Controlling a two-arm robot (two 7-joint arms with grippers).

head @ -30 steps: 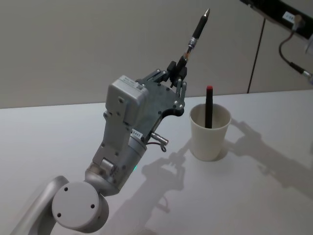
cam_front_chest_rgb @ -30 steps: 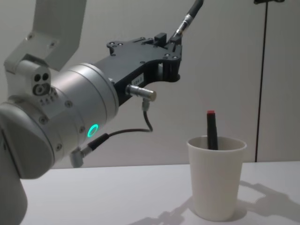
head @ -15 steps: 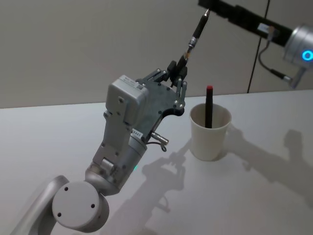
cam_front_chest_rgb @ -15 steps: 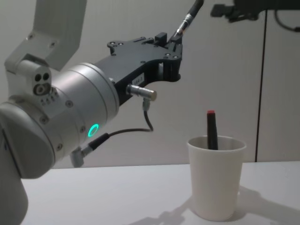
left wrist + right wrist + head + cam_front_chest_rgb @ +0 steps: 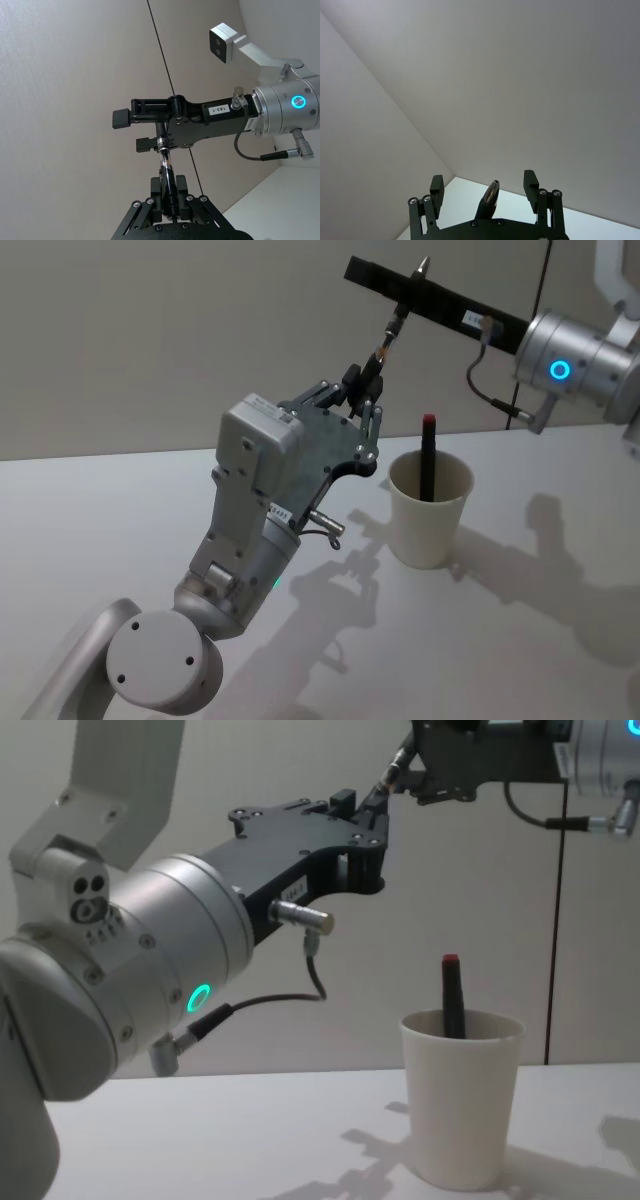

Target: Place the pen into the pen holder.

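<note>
Right tool (image 5: 483,182), newly at tip of pen (image 5: 166,172), wide open; pen steeply upward from left tool (image 5: 364,386), tight on it.

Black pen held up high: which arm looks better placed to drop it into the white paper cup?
Probably right: the right gripper stands open around the tip of the black pen. The left gripper, shut on its lower end, holds it pointing upward, not down at the white paper cup.

Right claw (image 5: 483,180) newly astride the pen (image 5: 167,177) tip.
</note>
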